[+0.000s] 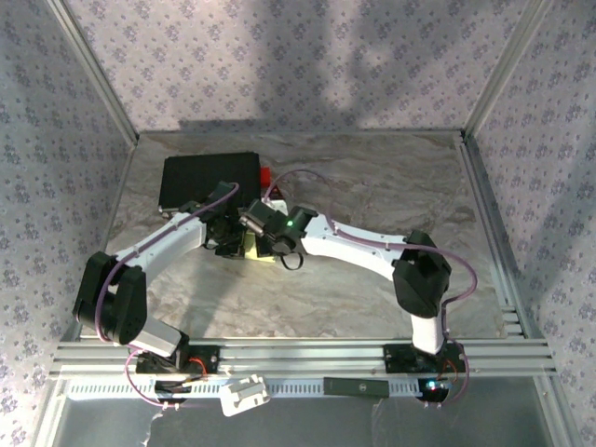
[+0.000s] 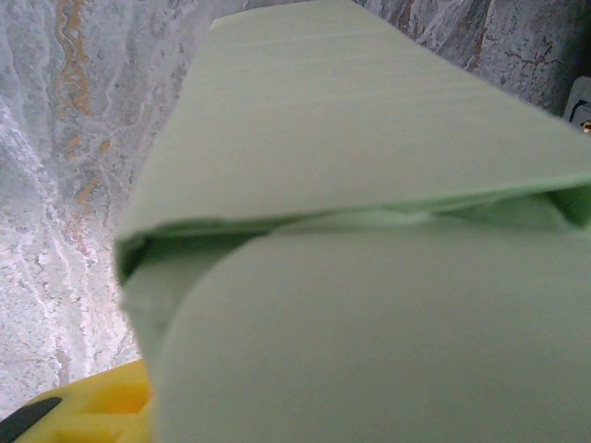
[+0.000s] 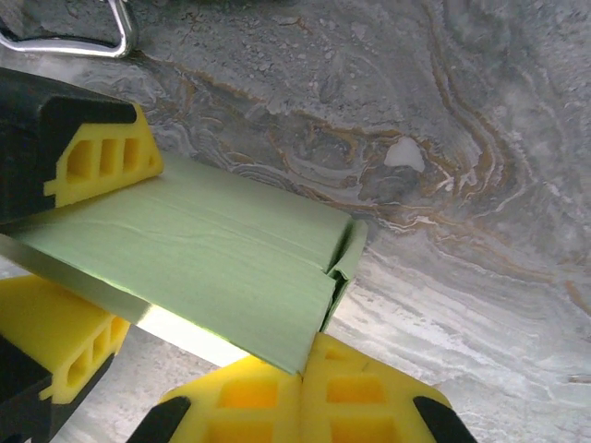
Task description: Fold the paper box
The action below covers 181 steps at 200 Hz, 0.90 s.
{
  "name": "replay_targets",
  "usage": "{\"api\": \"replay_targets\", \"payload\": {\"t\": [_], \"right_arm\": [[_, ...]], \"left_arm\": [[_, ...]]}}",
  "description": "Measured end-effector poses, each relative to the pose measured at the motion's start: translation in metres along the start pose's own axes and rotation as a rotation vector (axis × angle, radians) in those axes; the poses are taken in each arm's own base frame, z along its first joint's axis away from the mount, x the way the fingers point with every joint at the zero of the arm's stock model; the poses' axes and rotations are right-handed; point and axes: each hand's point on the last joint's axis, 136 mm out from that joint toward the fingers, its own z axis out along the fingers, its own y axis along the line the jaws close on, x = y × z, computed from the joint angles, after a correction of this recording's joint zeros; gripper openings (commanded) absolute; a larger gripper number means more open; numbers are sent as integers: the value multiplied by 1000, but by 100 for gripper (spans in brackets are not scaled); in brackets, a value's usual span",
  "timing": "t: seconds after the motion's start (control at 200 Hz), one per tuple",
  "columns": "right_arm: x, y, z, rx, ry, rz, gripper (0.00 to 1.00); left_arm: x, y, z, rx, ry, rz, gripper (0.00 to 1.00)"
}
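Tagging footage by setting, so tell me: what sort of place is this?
Probably a lab robot test cell: marble-patterned table inside an aluminium frame, floral-patterned walls, left arm and right arm bolted at the near rail.

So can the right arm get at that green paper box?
Looks like yes: the right tool, shut, touches a corner of the paper box, nothing between; the left tool clamps its other end.
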Motion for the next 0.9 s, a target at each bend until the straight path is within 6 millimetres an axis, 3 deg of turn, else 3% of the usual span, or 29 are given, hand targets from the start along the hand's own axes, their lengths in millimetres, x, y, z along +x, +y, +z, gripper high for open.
{"api": "replay_targets", "payload": {"t": [0.33, 0.47, 0.55, 0.74, 0.904], "right_arm": [[3, 0, 3, 108, -71, -86, 0], [5, 2, 1, 118, -82, -114, 31], [12, 10, 0, 100, -74, -141, 42], [32, 22, -18, -19, -53, -165, 53], [25, 25, -57, -185, -100, -107, 56]], "left_arm": [[0, 0, 0, -2, 6, -4, 50], [0, 0, 0, -3, 9, -3, 48], [3, 0, 0, -2, 23, 4, 47], [12, -4, 0, 10, 65, 7, 47], [19, -7, 1, 21, 97, 8, 47]]}}
